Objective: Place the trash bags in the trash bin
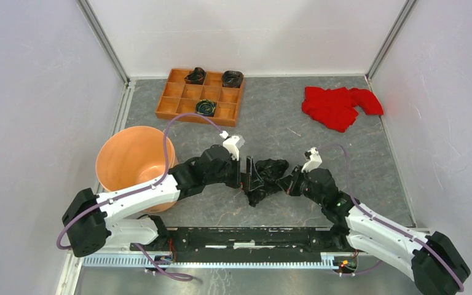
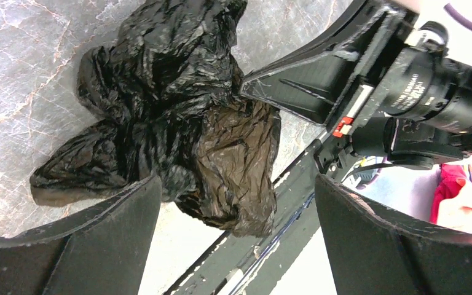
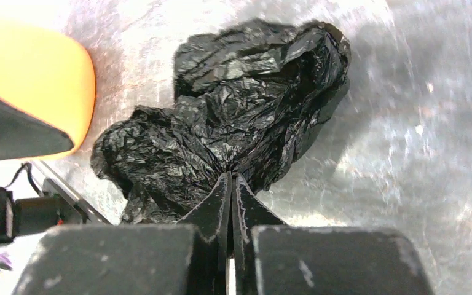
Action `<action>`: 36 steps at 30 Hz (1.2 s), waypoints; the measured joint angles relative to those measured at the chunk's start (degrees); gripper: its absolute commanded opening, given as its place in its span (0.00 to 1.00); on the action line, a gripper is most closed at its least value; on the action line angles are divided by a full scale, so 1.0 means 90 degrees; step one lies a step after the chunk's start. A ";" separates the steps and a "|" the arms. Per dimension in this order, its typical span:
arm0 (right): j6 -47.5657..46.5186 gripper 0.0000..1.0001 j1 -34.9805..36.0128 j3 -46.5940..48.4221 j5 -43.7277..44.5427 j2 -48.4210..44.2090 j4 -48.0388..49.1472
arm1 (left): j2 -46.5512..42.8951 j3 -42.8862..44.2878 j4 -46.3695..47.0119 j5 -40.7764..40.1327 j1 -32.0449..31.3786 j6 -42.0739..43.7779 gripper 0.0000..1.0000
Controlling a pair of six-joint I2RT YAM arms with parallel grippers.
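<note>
Trash bag (image 1: 267, 178): crumpled black film lying on the bench (image 1: 344, 153), between the two arms, right of the trash bin (image 1: 112, 161) and outside it.
Right tool (image 3: 230, 179): fingers pressed together, pinching a fold at the bag's edge.
Left tool (image 2: 236, 184): fingers wide apart, at the bag's left side; contact with the film cannot be told.
Wooden tray (image 1: 166, 106) with rolled black bundles (image 1: 206, 107) at back; red cloth (image 1: 338, 106) back right.
</note>
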 measured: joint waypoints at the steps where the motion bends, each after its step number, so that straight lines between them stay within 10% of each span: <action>1: -0.0228 0.00 -0.0002 0.0109 -0.0056 0.0029 -0.0015 | -0.0017 0.0000 -0.0002 -0.0015 0.0000 0.0002 1.00; 19: -0.5314 0.01 -0.0007 0.6817 -0.1807 0.1882 -0.2866 | -0.1632 0.1311 -0.1144 -0.1105 0.0000 0.0403 1.00; 36: -0.3963 0.00 0.0000 0.6263 -0.1984 0.0976 -0.2805 | -0.2076 0.0668 -0.0634 -0.1591 0.0000 0.0527 0.99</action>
